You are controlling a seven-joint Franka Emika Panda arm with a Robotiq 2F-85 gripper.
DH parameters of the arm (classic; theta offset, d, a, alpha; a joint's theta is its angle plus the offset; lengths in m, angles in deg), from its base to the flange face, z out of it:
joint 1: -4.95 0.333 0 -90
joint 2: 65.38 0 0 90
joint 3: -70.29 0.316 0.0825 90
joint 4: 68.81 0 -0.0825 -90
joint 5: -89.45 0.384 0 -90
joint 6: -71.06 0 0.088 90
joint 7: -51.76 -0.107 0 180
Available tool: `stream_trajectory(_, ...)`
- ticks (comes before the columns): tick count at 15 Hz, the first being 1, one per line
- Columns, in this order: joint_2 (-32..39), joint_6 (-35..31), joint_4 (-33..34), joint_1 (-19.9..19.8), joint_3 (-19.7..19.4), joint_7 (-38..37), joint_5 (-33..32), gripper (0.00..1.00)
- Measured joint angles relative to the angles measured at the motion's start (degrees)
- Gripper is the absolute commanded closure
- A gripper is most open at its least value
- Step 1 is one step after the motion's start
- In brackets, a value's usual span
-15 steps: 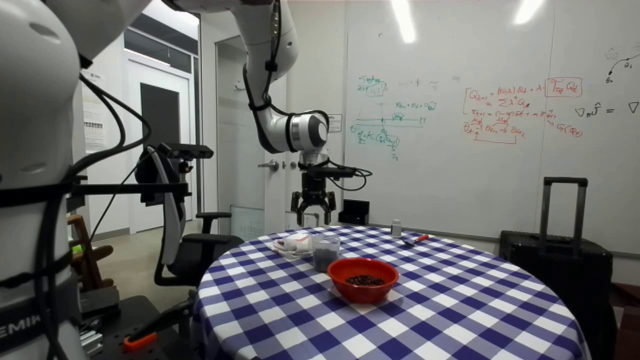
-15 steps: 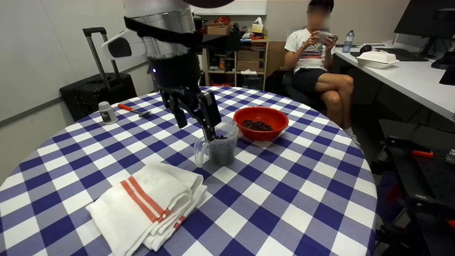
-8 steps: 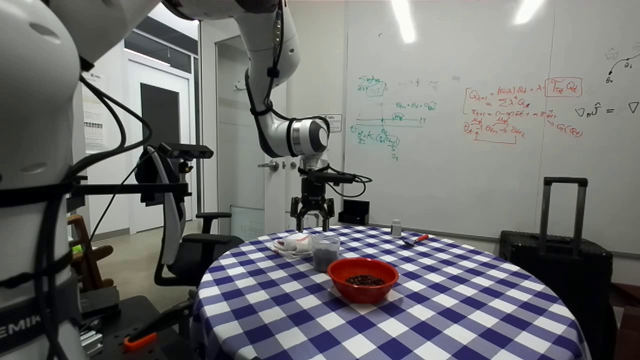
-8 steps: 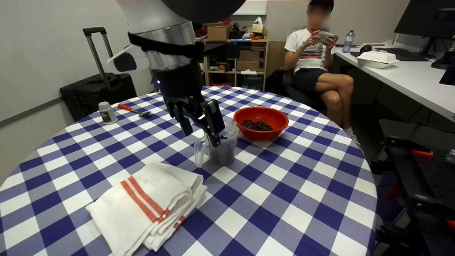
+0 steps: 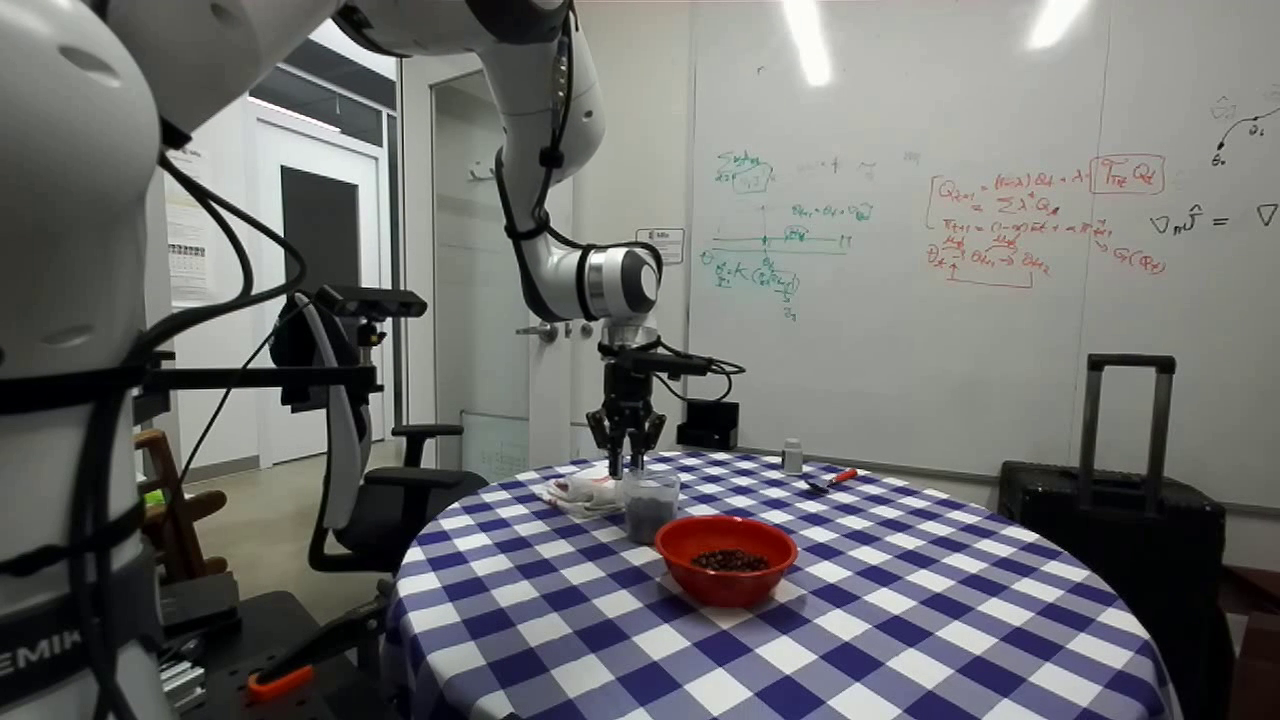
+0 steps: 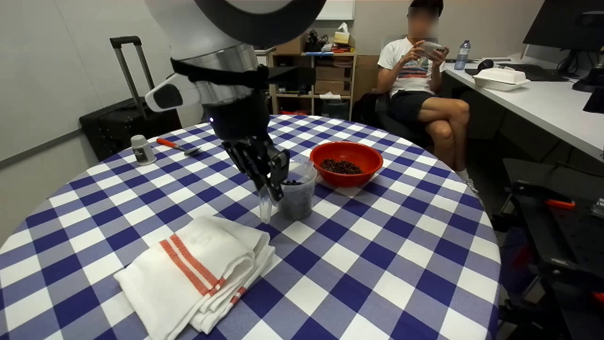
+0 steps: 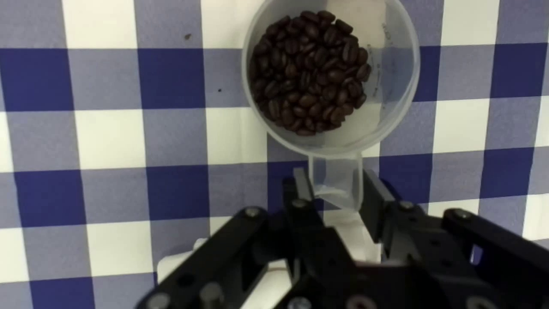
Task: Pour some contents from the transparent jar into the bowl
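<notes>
The transparent jar (image 7: 392, 81) stands upright on the checked cloth, partly filled with dark brown beans (image 7: 309, 73). It also shows in both exterior views, as a pale cup (image 5: 652, 508) with a handle (image 6: 265, 208). From above, my gripper (image 7: 334, 184) has its two fingers on either side of that handle, still closing, so it is not yet shut on the handle. In an exterior view the gripper (image 6: 272, 191) points down at the jar's handle side. Beside the jar sits the red bowl (image 6: 349, 179), with dark beans at its bottom; the wrist view does not include it.
A folded white towel (image 6: 198, 264) with red stripes lies near the jar's handle side. Farther off are a small white shaker (image 6: 143, 151) and a spoon (image 6: 177, 145) with a red handle. A person (image 6: 410, 66) sits beyond the table.
My gripper has come down to the jar's handle, and its fingers have moved from wide apart to close together around it. Jar and bowl stay in place.
</notes>
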Motion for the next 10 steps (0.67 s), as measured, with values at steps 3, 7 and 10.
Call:
stream_trajectory(3,0.4,0.2,0.7,0.0,0.0,0.0,0.0,0.93)
stream_trajectory(7,0.4,0.1,1.5,-0.3,-0.1,0.0,0.1,0.93)
stream_trajectory(10,-0.7,-0.9,1.7,-2.4,0.0,0.1,1.3,0.93)
